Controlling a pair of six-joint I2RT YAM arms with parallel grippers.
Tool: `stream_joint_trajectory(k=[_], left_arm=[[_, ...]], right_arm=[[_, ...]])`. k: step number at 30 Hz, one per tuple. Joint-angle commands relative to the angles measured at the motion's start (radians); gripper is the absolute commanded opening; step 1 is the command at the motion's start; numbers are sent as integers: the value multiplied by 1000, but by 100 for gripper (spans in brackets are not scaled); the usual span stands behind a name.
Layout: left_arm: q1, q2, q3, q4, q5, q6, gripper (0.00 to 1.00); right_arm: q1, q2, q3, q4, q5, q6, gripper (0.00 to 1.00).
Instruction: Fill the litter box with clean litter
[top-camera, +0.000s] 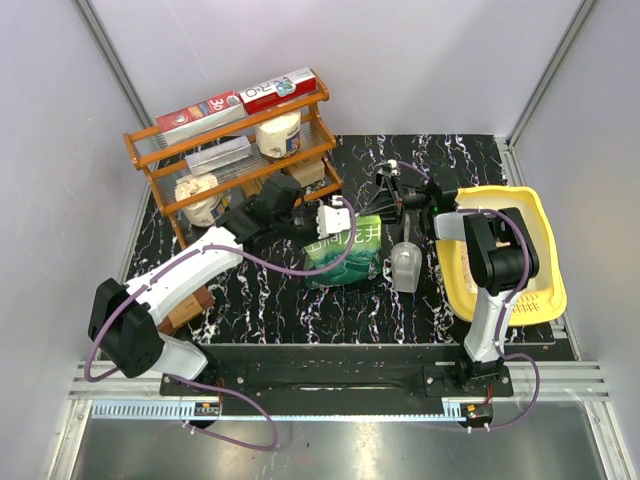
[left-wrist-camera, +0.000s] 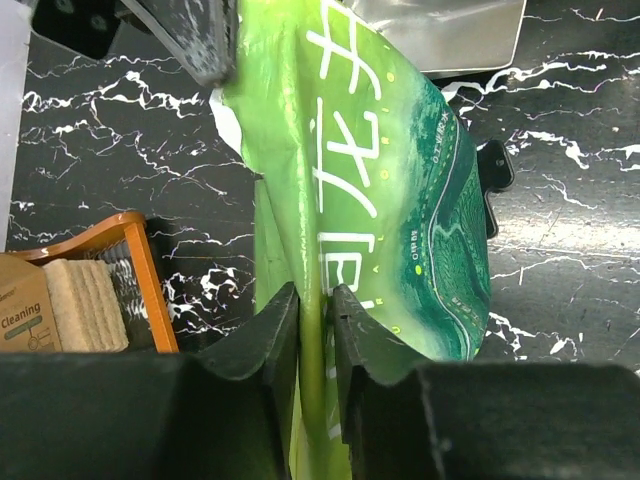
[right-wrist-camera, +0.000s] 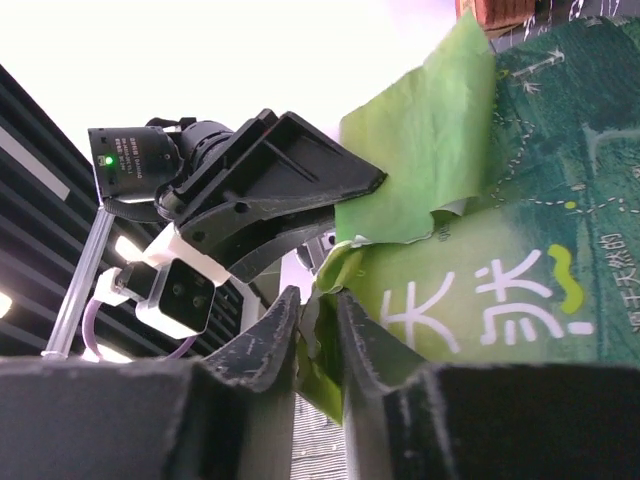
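Left gripper pinches a fold of the green litter pouch. Right gripper straddles the pouch's torn top edge, fingers narrowly apart; can't tell if clamped. Pouch sits mid-table, between both grippers. Grey scoop just right of it. Yellow litter box further right, apart from the pouch.

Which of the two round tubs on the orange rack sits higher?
The right-hand tub, beside the clear box; the other tub stands one shelf lower, at the left.
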Motion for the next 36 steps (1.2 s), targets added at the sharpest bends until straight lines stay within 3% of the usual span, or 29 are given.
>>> stream_joint_trajectory(k=[1,4,12,23,28,31,32,33,35,36], left_arm=[[6,23,76,-19,-21,-8,17],[14,37,90,-43,11,-46,13],[28,37,107,-79,83,-86,12],[106,52,139,-94,197,-166,13],[112,57,152,-105,218,-167,15],[112,60,161,-120,243,-164,17],[112,63,162,-120,252,-164,17],[112,67,164,-122,252,-170,17],[114,75,170,-120,253,-178,18],[112,84,179,-123,256,-181,18]], right_arm=[[-39,-70,80,206,-55,44,29],[-68,-70,136,317,-66,64,36],[-115,-78,266,318,-88,-13,35],[-187,57,832,317,-186,-22,38],[-154,10,895,311,-160,-33,48],[-134,-24,980,234,-106,-47,52],[-132,-38,981,111,-82,-177,50],[-135,-84,964,34,-10,-261,94],[-105,-92,987,-228,24,-391,100],[-89,-83,1002,-260,27,-404,100]])
